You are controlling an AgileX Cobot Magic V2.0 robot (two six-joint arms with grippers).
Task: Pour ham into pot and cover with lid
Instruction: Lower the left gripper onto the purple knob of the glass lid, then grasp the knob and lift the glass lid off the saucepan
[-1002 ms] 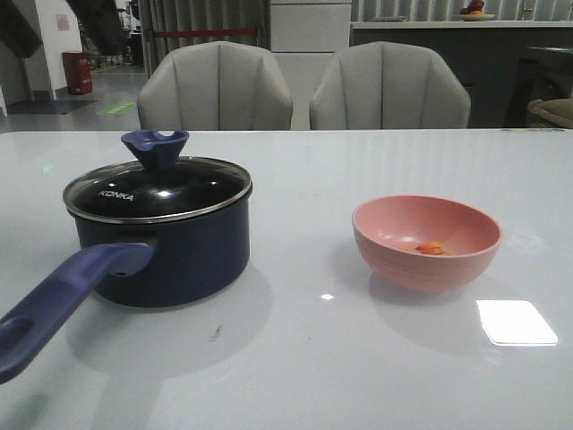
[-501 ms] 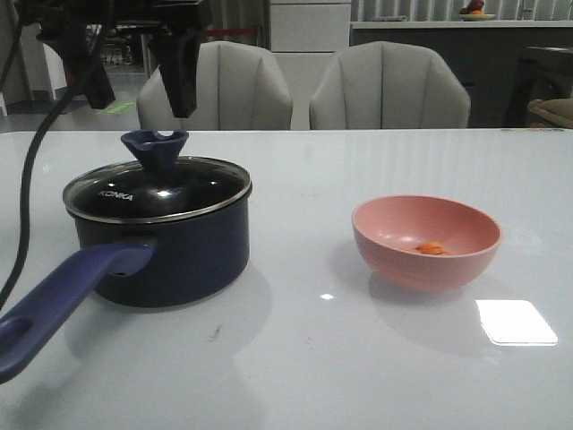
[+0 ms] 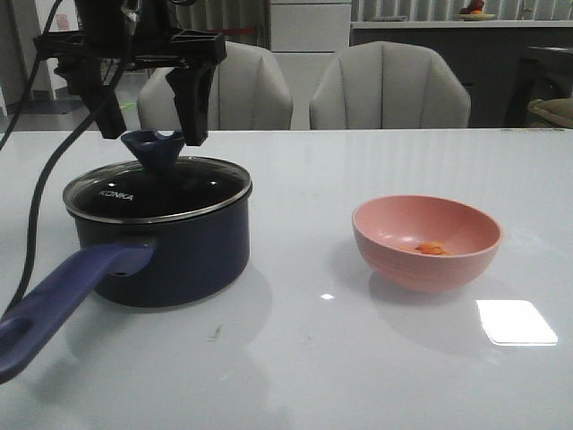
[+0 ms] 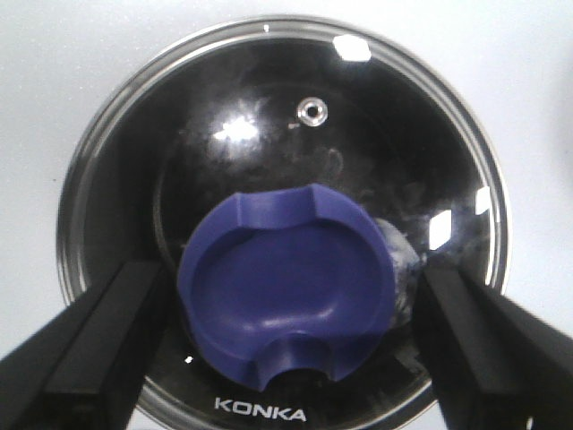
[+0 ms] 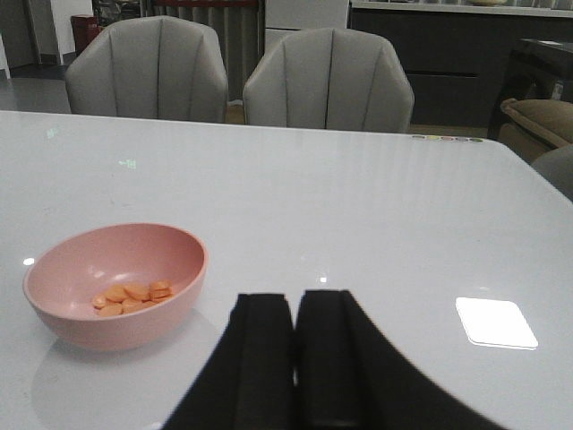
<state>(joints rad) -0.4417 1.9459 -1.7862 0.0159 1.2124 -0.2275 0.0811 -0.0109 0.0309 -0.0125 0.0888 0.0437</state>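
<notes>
Pot [image 3: 170, 242] at table's left, lid [image 3: 157, 188] seated on it. Left gripper [image 3: 152, 134] nearer, jaws wide, 1 finger each side of knob [image 4: 288, 287], not touching. Right gripper [image 5: 295, 358] closed, empty, away from bowl [image 3: 426, 240] holding ham [image 3: 431, 248].

Pot [image 3: 170, 246]: dark navy body, purple-blue handle. Lid [image 4: 277, 116]: clear glass over black, silver metal rim, purple-blue knob, white "KONKA" lettering. Bowl [image 3: 426, 242]: plain pink. Ham [image 5: 130, 296]: orange pieces. Tabletop [image 3: 358, 358]: glossy pale grey-white. My left claw [image 3: 152, 112] and my right claw [image 5: 295, 376]: matte black. Chairs [image 3: 215, 88]: grey, seamed.
</notes>
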